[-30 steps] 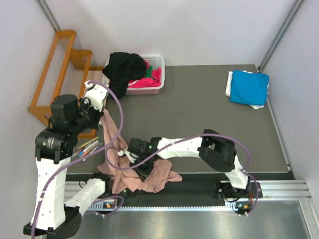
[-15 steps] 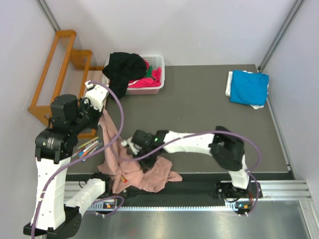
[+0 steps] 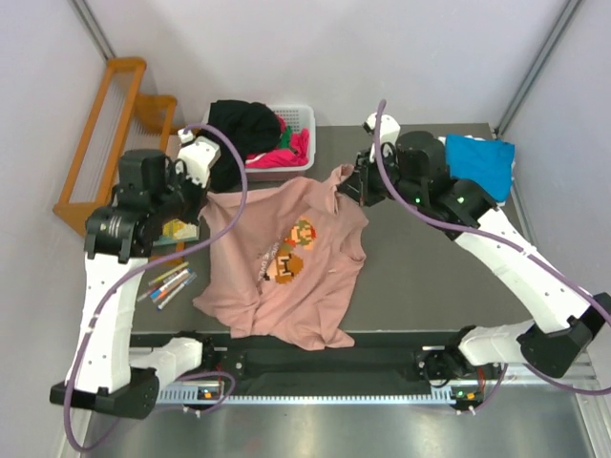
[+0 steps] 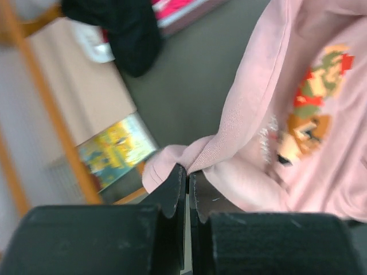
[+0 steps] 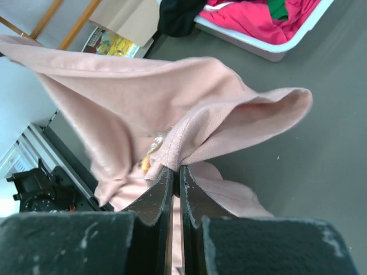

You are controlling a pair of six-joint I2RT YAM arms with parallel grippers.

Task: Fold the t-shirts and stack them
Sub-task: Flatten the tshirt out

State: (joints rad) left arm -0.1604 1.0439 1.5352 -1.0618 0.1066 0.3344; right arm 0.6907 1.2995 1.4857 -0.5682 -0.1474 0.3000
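While both arms pull it taut between them, the salmon-pink t-shirt (image 3: 286,272) is spread over the left half of the table (image 3: 439,277). Its pixel-character chest print (image 3: 291,250) faces up, and one side reaches the near edge. The two upper corners are lifted and the lower part trails down onto the tabletop.

The left fingers (image 4: 179,179) are pressed together on a bunched fold of pink cloth at a corner of the shirt's hem. In the wrist view the fabric wraps round their tips. The right fingers (image 5: 166,182) are likewise clamped tight, pinching a seamed edge at one shoulder. From there the cloth billows out in a loose loop above the grey surface.

Just beyond the shirt's top edge, at the far left of the table, sits a white slatted basket (image 3: 304,116). A black t-shirt (image 3: 239,129) is slumped over its left rim, and a magenta one (image 3: 279,155) and a bit of green (image 3: 289,130) lie inside. Well apart, at the far right corner, a bright blue t-shirt (image 3: 477,167) lies folded on top of something white (image 3: 439,164).

A few markers (image 3: 168,283) lie along the table's left edge. Just behind them, under the left arm, is a yellow printed booklet or box (image 4: 114,152); I cannot tell which. A wooden rack (image 3: 105,134) stands against the left wall.
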